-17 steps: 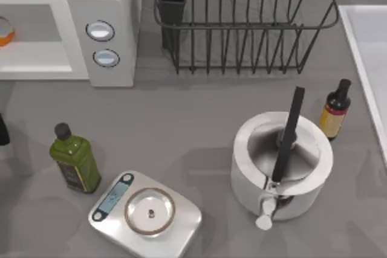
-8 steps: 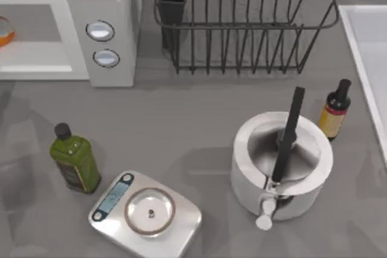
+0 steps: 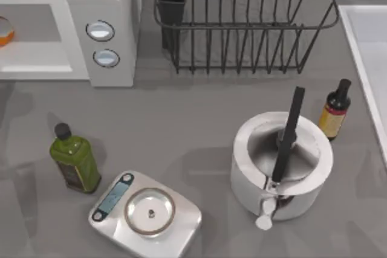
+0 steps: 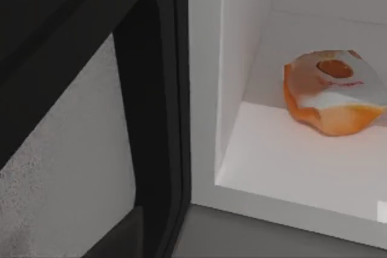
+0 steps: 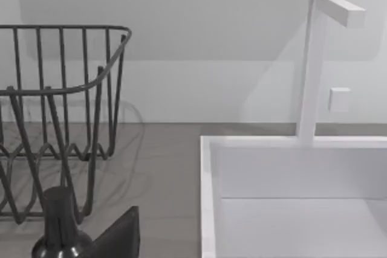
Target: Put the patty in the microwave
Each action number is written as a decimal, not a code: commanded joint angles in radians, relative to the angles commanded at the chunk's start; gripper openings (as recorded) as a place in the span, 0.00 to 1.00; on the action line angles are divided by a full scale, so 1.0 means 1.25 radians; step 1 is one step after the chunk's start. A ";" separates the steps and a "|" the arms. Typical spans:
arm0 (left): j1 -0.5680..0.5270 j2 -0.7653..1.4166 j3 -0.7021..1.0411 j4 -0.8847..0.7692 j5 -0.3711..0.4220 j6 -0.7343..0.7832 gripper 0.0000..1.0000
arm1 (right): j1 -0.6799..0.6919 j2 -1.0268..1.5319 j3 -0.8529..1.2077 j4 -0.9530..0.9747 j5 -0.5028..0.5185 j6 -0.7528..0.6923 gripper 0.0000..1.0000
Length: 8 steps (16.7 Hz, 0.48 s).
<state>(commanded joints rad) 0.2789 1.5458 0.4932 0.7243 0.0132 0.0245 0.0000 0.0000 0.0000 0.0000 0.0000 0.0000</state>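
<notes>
Patty (image 4: 331,92) rests inside microwave (image 3: 103,4), near wall.

You have an orange patty (image 4: 329,98) with a pale whitish rim inside the white microwave (image 3: 72,4), whose cavity is white and whose two round buttons (image 3: 100,31) are silvery-blue. Near the microwave: a green bottle (image 3: 75,160) with a black cap, a silver scale (image 3: 145,212), and a dark wire rack (image 3: 242,22).
</notes>
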 joint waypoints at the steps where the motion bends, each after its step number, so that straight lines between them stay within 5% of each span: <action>1: 0.000 -0.017 0.003 -0.029 0.000 0.000 1.00 | 0.000 0.000 0.000 0.000 0.000 0.000 1.00; 8: 0.001 -0.105 0.012 -0.201 -0.002 -0.001 1.00 | 0.000 0.000 0.000 0.000 0.000 0.000 1.00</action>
<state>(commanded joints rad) 0.2807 1.4147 0.5086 0.4730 0.0110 0.0230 0.0000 0.0000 0.0000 0.0000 0.0000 0.0000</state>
